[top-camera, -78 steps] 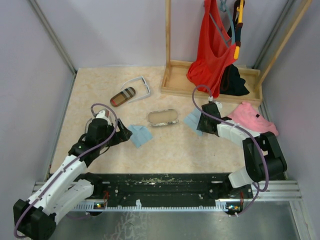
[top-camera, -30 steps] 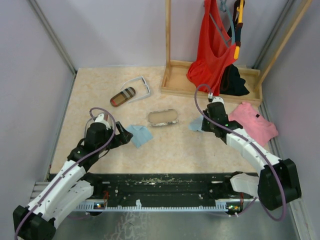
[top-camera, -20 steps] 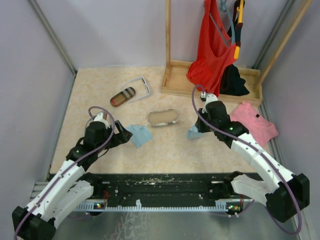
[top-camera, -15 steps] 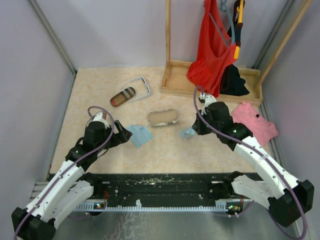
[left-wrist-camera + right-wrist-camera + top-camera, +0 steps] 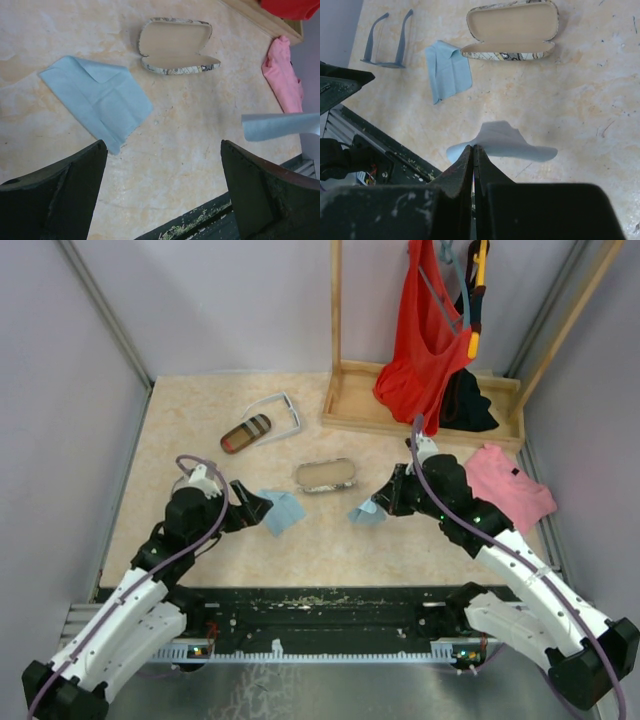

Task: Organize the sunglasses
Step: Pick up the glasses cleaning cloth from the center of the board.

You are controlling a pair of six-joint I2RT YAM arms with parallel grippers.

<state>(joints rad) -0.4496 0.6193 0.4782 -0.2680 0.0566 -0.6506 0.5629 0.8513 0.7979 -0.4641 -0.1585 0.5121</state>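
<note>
The right fingers (image 5: 457, 175) are pressed shut on the edge of a light blue cloth (image 5: 502, 142), holding it lifted above the beige surface (image 5: 190, 405), just near and right of an open patterned case (image 5: 325, 475) that lies at the centre with its pale lining up. The left fingers (image 5: 55, 195) are spread wide with nothing between them, above the near-left part of the surface. Just beyond them a 2nd blue cloth (image 5: 283, 510) lies flat with 1 corner folded over, left of and nearer than the open case. Of the 2 pairs, the grey-framed sunglasses (image 5: 384, 63) show only in the right wrist view, resting on the surface with arms unfolded, left of the flat cloth and close beside the left arm, which hides them from above. The white sunglasses (image 5: 293, 410) lie at the far left, touching or just beside a closed brown-striped case (image 5: 245, 433), well apart from both arms.
</note>
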